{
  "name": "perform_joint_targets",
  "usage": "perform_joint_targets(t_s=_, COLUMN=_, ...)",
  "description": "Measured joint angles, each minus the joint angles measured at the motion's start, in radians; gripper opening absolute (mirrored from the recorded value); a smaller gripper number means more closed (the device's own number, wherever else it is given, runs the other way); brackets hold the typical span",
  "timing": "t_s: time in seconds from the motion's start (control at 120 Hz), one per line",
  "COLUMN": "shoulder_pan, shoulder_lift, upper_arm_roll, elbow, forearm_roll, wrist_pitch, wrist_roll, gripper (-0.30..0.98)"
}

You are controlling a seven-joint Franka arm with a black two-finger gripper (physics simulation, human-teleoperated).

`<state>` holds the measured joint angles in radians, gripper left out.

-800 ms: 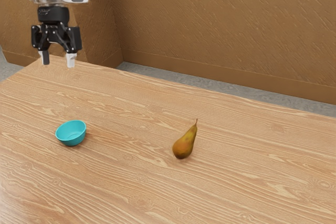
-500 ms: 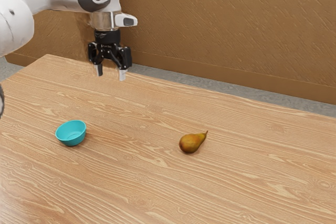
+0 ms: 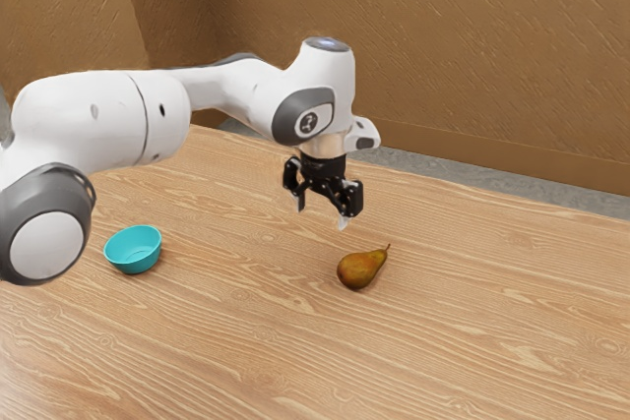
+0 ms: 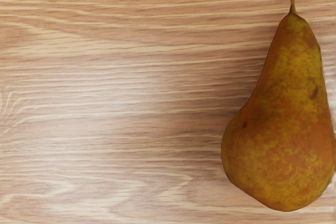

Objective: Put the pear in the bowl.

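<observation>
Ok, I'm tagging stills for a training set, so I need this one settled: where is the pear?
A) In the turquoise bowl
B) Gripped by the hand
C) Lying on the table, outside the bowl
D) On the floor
C: the pear lies on its side on the wooden table, apart from the bowl, with the open hand above table level, not gripping it.

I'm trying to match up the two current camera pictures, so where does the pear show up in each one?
Exterior view: the pear is a little below centre, farther toward the exterior view's right than the teal bowl.
Wrist view: the pear is large and off-centre, close to one edge.
Shared landmark: the wood-grained tabletop beneath it.
</observation>
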<state>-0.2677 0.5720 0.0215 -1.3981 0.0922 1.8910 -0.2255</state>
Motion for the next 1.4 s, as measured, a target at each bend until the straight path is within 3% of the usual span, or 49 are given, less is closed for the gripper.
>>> perform_joint_targets(t_s=0.367, shoulder_pan=-0.068, shoulder_lift=0.111, upper_arm_roll=-0.001, elbow=-0.029, forearm_roll=0.036, wrist_pitch=0.176, wrist_roll=-0.226, gripper=0.67)
perform_joint_targets(t_s=1.083, shoulder_pan=-0.084, shoulder_lift=0.162, upper_arm_roll=-0.005, elbow=-0.047, forearm_roll=0.049, wrist_pitch=0.223, wrist_roll=-0.377, gripper=0.66)
perform_joint_targets(t_s=1.4, shoulder_pan=-0.081, shoulder_lift=0.162, upper_arm_roll=-0.004, elbow=-0.044, forearm_roll=0.050, wrist_pitch=0.235, wrist_roll=-0.394, gripper=0.49)
